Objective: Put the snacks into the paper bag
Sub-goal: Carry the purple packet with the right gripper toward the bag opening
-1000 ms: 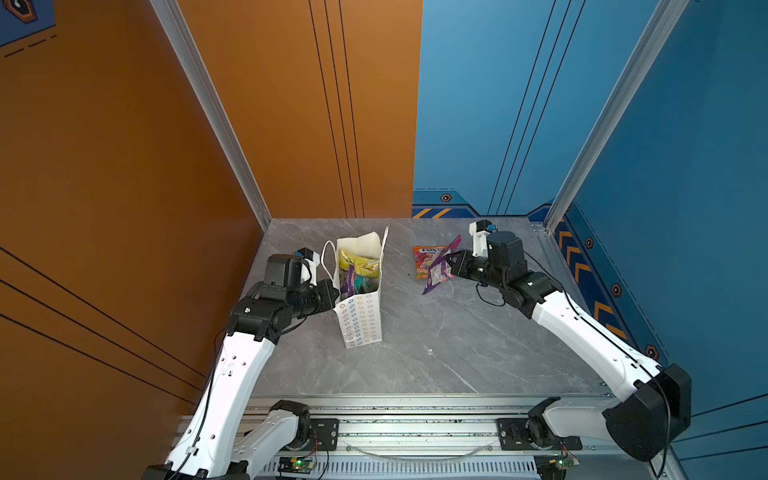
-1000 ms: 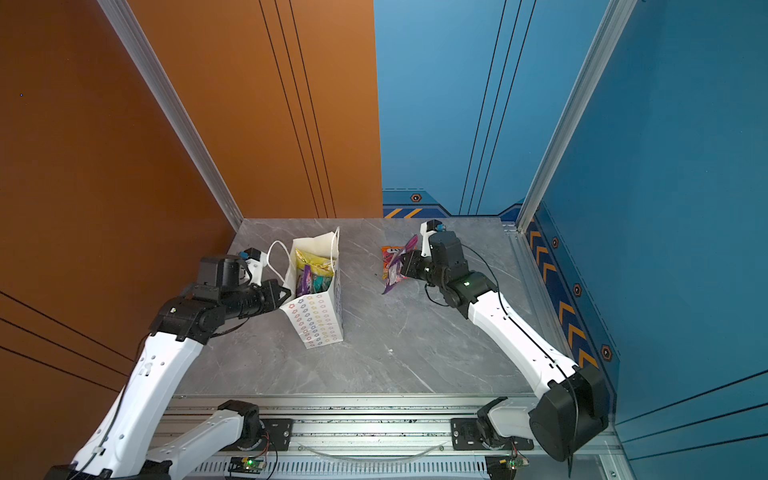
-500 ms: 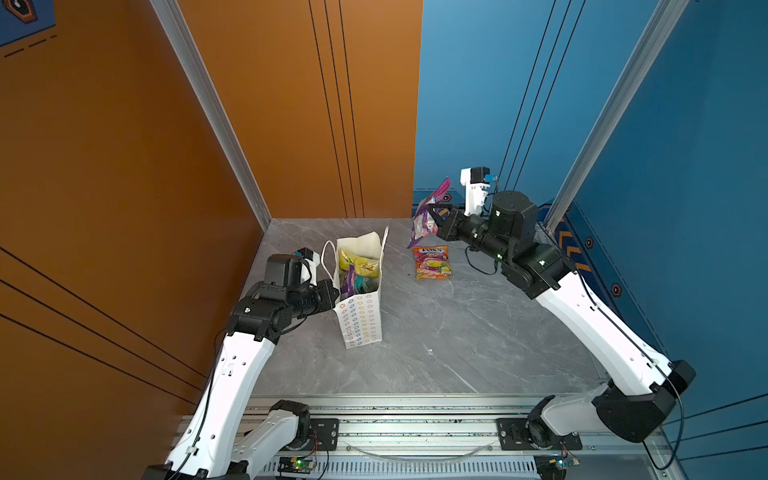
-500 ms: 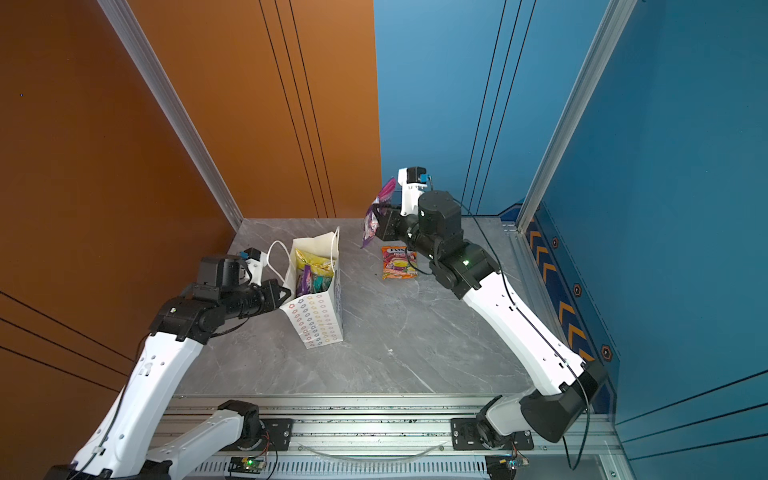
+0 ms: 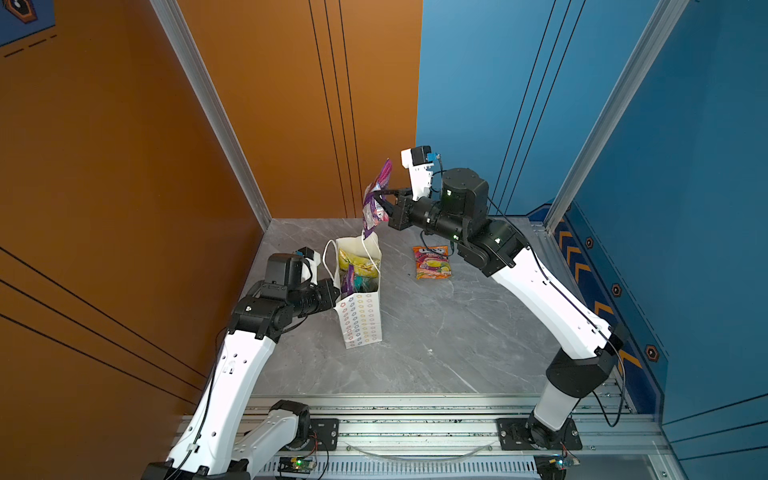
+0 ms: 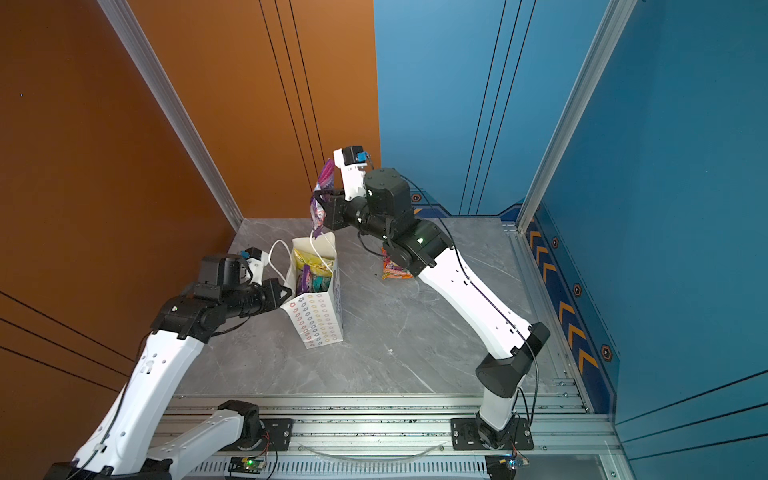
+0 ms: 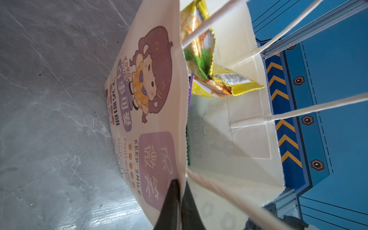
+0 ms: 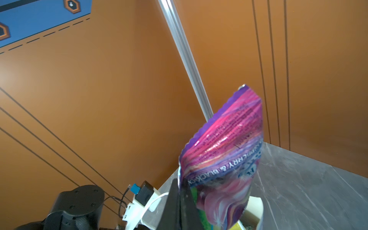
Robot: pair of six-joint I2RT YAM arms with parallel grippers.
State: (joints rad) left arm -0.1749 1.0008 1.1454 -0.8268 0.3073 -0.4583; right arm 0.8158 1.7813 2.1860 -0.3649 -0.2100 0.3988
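Mid-carry of one snack toward the bag. Right gripper raised above the bag's far rim, jaws clamped on the edge of a purple packet that hangs near upright, lower end just over the opening; same grip plain in the right wrist view, dark fingertips pinched together on the packet's crinkled edge, bag mouth below. Left gripper at the bag's near rim, jaws closed on the paper wall beside the cartoon girl, holding the mouth open and the bag upright on the grey table. Inside already: yellow, purple and teal packets, piled close to the top. One orange packet left flat on the table, well apart from the bag, beside the right arm. Next move, by judgement: shift the purple packet a little further over the middle of the opening, lower it clear of the cord handles, then part the right jaws. Likely hazards: packet catching on a handle or on the far rim, or resting on the heap and tipping out. Left grip best kept as it is until the drop is done.
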